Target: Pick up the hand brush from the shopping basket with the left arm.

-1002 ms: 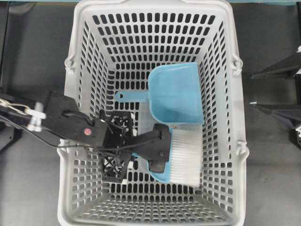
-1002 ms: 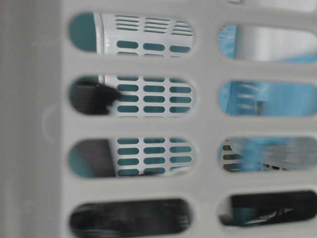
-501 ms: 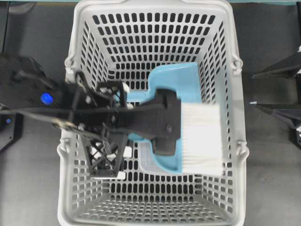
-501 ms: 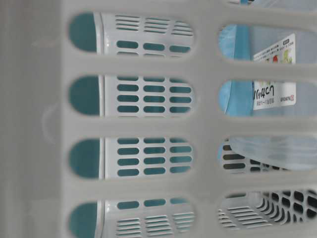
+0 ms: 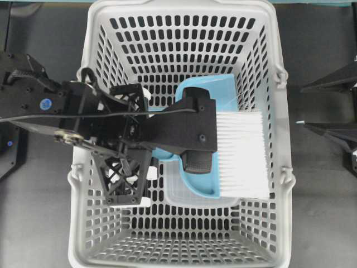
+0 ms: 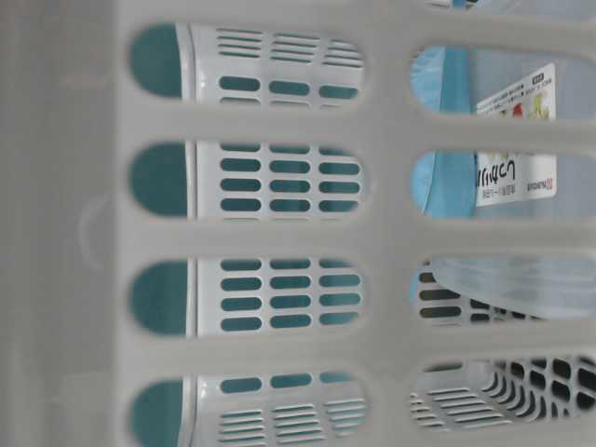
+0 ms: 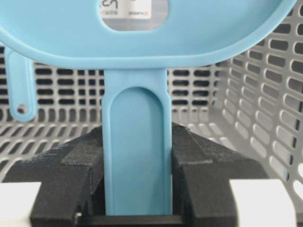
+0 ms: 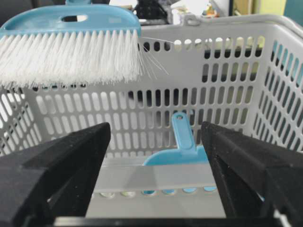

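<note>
In the overhead view my left gripper is shut on the thin handle of the light-blue hand brush and holds it up over the middle of the light-grey shopping basket. The white bristles point right. In the left wrist view the fingers clamp both sides of the brush handle. The right wrist view shows the brush hanging above the basket's rim. My right gripper stays outside the basket on the right, open and empty.
A light-blue dustpan lies on the basket floor under the brush, and its handle shows in both wrist views. A clear plastic tray lies beside it. The slotted basket wall fills the table-level view.
My left gripper has risen from the basket floor with the brush in it, so both look larger from overhead. The brush moved up and slightly right. The right arm has not moved.
</note>
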